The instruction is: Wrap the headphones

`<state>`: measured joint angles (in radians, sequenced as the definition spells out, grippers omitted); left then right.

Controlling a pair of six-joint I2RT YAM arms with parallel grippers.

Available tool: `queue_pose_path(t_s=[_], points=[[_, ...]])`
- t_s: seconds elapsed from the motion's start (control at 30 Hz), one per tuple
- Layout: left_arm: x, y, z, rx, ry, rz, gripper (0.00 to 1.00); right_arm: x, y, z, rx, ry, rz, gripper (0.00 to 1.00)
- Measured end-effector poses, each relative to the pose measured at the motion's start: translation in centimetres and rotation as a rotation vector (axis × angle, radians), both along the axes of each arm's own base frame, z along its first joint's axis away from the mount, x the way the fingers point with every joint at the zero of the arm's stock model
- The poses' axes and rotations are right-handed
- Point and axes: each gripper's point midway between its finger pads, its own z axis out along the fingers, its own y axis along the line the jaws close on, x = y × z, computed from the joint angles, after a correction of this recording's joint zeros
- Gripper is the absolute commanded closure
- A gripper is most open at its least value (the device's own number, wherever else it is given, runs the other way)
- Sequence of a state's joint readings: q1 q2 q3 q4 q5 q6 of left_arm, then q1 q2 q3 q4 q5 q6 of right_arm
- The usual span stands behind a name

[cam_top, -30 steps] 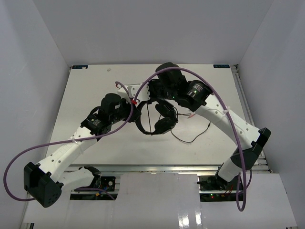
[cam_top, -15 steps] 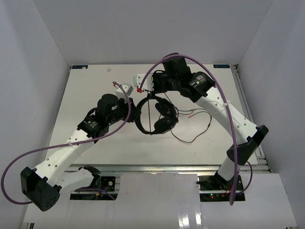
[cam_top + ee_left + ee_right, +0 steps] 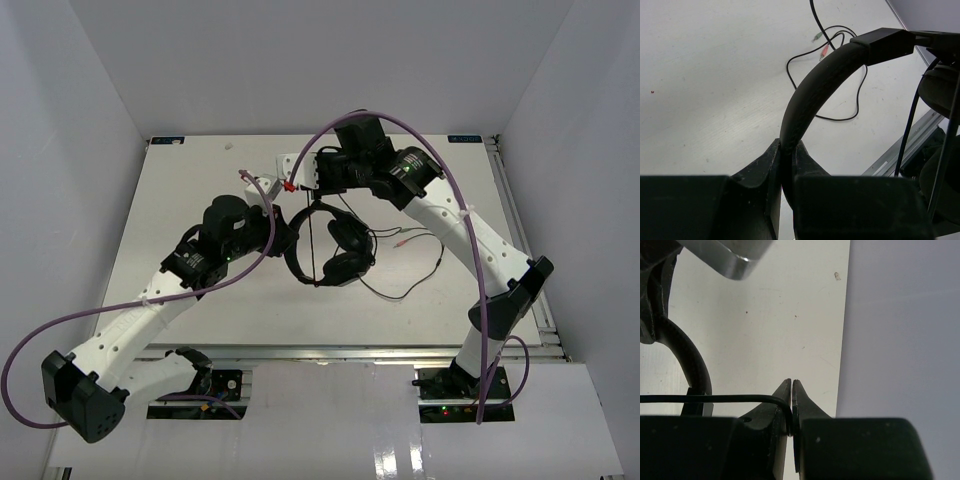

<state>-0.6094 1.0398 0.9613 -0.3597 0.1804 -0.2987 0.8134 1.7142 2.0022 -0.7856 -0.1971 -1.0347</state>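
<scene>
Since a second ago the right gripper has moved only slightly toward the far edge of the table, with the cord drawn taut. The headphones, black with an arched headband and two padded earcups, are held at mid-table. The left gripper is clamped on the headband. The right gripper is pinched nearly closed on the thin cord.

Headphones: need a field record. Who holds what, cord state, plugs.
left gripper: jaws shut on headband of headphones
right gripper: jaws shut on cord
cord slack: loose loops lying on table, not yet wrapped
plugs: free on table, beyond the headband in left wrist view
</scene>
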Motion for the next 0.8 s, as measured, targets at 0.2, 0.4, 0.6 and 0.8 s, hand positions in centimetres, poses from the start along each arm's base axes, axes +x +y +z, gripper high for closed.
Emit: queue_pose_path(t_s=[0.2,0.4,0.6,0.8], points=[[-0.5,0.3,1.2,-0.018,-0.026,-0.001,1.0,0.6,-0.9,-0.3,0.011,0.034,-0.008,0.92],[-1.0,0.7,2.3,-0.043,-0.052,0.003,1.0,1.1,-2.2,-0.9,0.013,0.085,-0.009,0.92],[-1.4,0.9,2.2,-0.037,-0.033,0.005,1.0,0.8,-2.5,-1.2,0.031,0.132,0.007,0.9],[-2.2,1.4,3.2,-0.048,-0.04,0.007,1.0,0.4,-2.7,-1.3,0.057,0.186,0.024,0.9]])
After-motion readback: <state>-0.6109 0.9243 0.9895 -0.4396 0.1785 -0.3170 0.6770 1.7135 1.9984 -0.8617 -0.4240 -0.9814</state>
